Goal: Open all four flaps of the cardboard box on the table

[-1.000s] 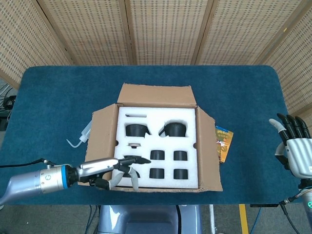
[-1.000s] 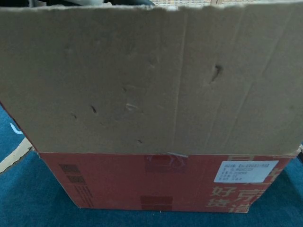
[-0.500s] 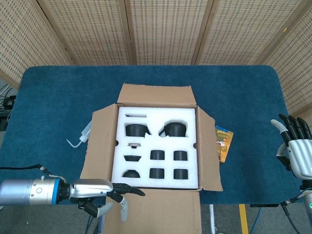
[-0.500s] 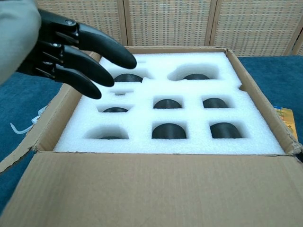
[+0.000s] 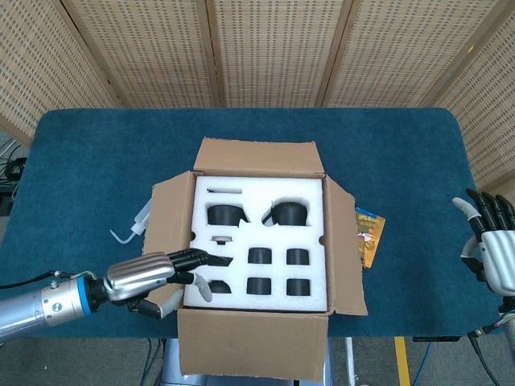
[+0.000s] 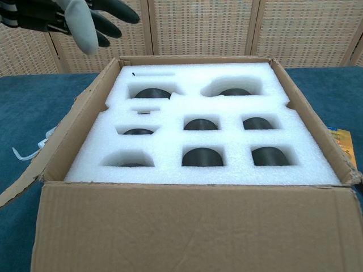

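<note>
Cardboard box (image 5: 259,241): mid-table (image 5: 402,161), squarish, sides square to the table edges, long axis hard to call; white foam insert (image 6: 198,141) exposed. All four flaps look folded outward, near flap (image 5: 253,342) hanging over the front edge. You appear at the closing step; next, withdraw. Left hand (image 5: 157,273): fingers spread, empty, above the left flap (image 5: 165,217). Right hand (image 5: 492,251): fingers apart, empty, off the table's right end.

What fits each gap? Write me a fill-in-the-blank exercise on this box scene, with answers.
1. The brown cardboard box holds a white ____ insert with dark cutouts.
2. The left hand hovers over the box's ____ side.
3. The right hand holds ____.
4. The table is covered in ____ cloth.

Answers: foam; left; nothing; blue
</note>
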Tool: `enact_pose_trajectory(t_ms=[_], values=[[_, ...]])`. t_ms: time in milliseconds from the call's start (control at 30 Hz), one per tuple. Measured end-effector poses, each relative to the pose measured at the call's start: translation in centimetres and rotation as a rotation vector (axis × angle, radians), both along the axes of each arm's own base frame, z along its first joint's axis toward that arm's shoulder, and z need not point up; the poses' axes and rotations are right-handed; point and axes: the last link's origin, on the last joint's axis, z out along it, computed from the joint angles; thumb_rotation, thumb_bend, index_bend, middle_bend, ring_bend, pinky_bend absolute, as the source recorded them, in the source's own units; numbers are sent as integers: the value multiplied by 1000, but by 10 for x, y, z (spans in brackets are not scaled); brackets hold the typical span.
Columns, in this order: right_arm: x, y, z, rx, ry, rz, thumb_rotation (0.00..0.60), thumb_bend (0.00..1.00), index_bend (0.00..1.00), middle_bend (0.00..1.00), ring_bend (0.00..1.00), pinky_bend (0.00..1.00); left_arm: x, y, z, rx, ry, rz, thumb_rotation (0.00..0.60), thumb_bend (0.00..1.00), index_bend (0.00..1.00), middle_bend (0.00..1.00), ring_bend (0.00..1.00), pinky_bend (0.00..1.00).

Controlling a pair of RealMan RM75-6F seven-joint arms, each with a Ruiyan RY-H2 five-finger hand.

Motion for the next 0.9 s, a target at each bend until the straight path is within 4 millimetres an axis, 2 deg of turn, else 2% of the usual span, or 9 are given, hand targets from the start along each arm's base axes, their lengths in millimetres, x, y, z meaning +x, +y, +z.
enact_pose_trajectory(t_ms=[33,100,200,300,367,433,533,633,900], values=[[-1,0,-1,2,-1,-3,600,981,138,48,0,0,-4,2,1,55,13,-3,217,507,274,0,0,0],[-3,-1,-2,5,-3,-13,600,981,137,45,0,0,-11,4,2,139,36,-5,216,471,264,0,0,0],[-6,-1,-5,6,0,-21,600,967,126,38,0,0,-24,6,3,283,74,-2,216,467,250,0,0,0],[-9,-1,-9,6,0,-29,600,903,112,29,0,0,-40,6,3,429,112,23,214,467,222,0,0,0],[-10,-1,-11,7,3,-33,600,853,107,24,0,0,-53,5,3,527,143,60,242,467,200,0,0,0],[-11,0,-14,8,5,-35,600,791,100,17,0,0,-66,2,4,617,175,101,304,468,177,0,0,0],[-13,1,-18,11,11,-39,600,724,88,10,0,0,-83,-4,5,731,208,162,355,469,136,0,0,0],[-14,3,-20,6,19,-43,600,672,74,2,0,0,-99,-12,6,831,227,211,385,469,107,0,0,0],[-19,10,-25,-10,40,-62,600,672,67,1,0,0,-130,-30,6,1017,293,298,396,466,90,0,0,0]])
